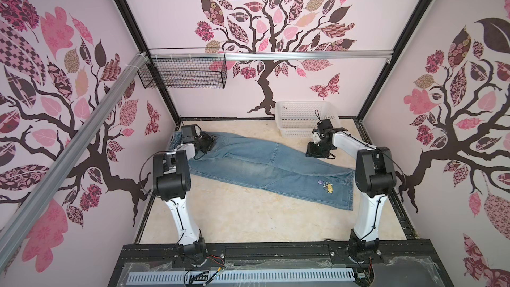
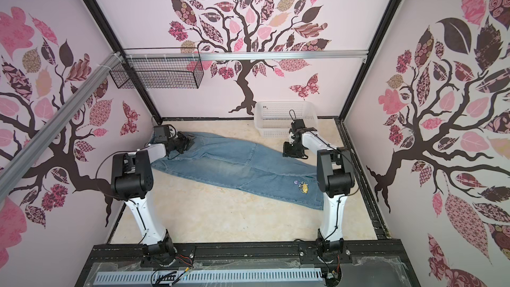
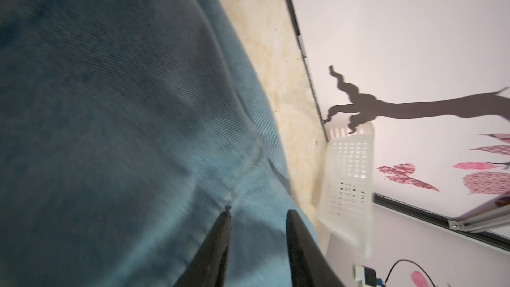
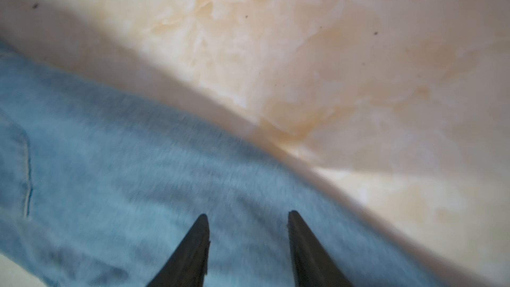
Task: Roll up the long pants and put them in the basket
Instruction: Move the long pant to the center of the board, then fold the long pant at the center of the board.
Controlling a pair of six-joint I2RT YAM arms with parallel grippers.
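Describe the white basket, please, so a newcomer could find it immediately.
Look at the back wall's tree decal. At the foot of its trunk, on the table, stands the white plastic basket. Unlike the black wire basket hanging from the rail, it sits on the table.

The long pants [image 1: 265, 167] are light blue faded denim, lying flat and wholly unrolled on the beige marbled surface [image 1: 242, 225]. In both top views they run on a slant, waist end at the far left, hems at the near right, legs close alongside each other. A paler washed patch marks mid-leg, and small yellow and purple embroidery [image 1: 327, 186] sits near the hems
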